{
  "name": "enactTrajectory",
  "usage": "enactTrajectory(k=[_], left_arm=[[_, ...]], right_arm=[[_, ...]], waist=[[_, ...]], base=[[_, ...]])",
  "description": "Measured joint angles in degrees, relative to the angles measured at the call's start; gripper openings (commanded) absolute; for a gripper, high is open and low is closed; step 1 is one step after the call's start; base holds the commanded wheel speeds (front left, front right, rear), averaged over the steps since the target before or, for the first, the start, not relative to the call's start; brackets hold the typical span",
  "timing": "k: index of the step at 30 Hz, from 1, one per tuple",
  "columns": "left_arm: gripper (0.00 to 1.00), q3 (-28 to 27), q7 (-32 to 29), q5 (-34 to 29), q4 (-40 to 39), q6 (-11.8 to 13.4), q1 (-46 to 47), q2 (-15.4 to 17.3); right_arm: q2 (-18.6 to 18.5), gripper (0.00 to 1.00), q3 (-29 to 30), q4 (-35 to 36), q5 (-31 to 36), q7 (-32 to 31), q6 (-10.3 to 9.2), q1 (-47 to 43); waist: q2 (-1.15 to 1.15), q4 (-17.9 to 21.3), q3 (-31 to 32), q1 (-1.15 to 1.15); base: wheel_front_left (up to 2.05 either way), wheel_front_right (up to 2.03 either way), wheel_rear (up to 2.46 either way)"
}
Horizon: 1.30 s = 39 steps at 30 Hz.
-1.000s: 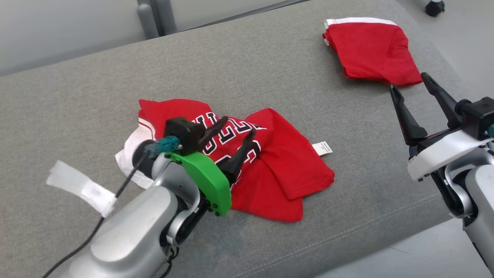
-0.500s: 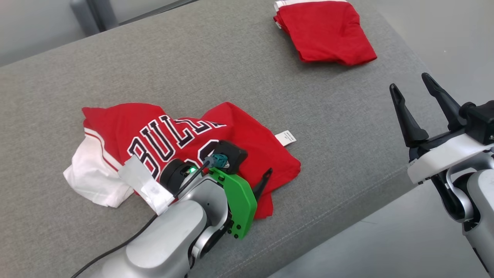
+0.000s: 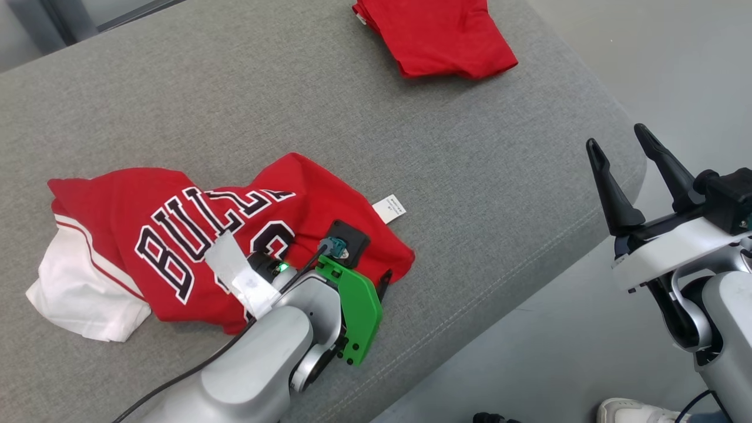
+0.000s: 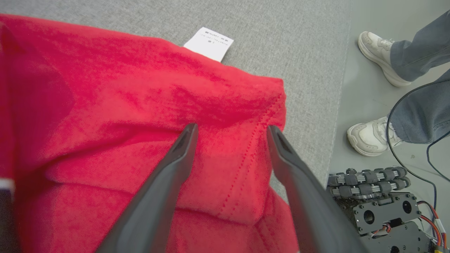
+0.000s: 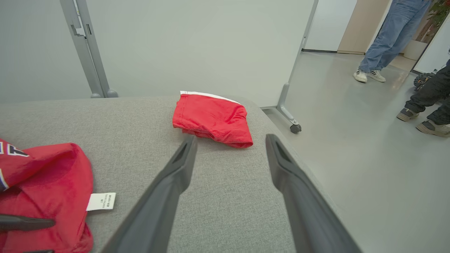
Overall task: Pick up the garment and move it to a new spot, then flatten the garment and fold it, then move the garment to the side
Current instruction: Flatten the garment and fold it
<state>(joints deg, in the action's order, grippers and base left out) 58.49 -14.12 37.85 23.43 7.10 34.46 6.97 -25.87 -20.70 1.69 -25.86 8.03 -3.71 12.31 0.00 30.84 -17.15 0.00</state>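
With the garment (image 3: pixel 176 235) crumpled near the grey cushion's (image 3: pixel 470 176) front edge, lower the wide-open left gripper (image 4: pixel 230 130) until its 2 fingers straddle the stitched hem corner (image 4: pixel 260 130), then close firmly; the right gripper (image 3: pixel 615 136) stands wide open, empty.

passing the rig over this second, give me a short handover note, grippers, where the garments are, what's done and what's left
left gripper: open, fingers astride the jersey at its hemmed corner, nothing gripped.
right gripper: open, empty, raised off the right end of the cushion.
jersey: crumpled near the cushion's front edge; folded red garment at the far end.
done: nothing on this jersey.
to do: grip, move, flatten, fold, set aside.
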Motion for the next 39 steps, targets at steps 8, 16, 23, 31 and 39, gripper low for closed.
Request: enactTrajectory(k=[8,16,23,31,39], left_arm=[[0.00,1.52,-1.18,-0.86,2.54,0.00,1.53,-0.46],[0.00,1.76,-2.54,1.98,0.03,-1.65,1.70,-2.15],[0.00,0.22,-1.49,3.94,-5.48,-2.63,1.99,-2.48],[0.00,-2.15,-1.42,7.28,-9.64,-2.54,-1.37,-1.38],[0.00,-9.84,-3.49,12.89,-15.15,-1.02,-11.00,12.54]], right_arm=[[0.05,1.00,0.40,0.05,-0.02,0.52,-0.49,-1.01],[-0.76,1.00,1.82,-0.07,-0.46,0.60,-1.00,-2.32],[-1.25,1.00,1.68,-0.20,-0.45,0.58,-1.00,-2.34],[-2.75,1.00,1.91,-0.22,-0.45,0.23,-1.01,-3.66],[-3.81,1.00,3.36,-0.18,-0.99,-0.60,-1.55,-7.10]], waist=[[0.00,0.99,-0.74,0.00],[0.00,-1.70,-0.19,0.00],[-0.01,-5.45,0.84,0.00],[0.00,-11.93,2.91,0.00],[-0.01,-17.10,4.72,0.00]], base=[[0.00,0.00,0.00],[0.00,0.00,0.00],[0.00,0.00,0.00],[0.00,0.00,0.00],[0.00,0.00,0.00]])
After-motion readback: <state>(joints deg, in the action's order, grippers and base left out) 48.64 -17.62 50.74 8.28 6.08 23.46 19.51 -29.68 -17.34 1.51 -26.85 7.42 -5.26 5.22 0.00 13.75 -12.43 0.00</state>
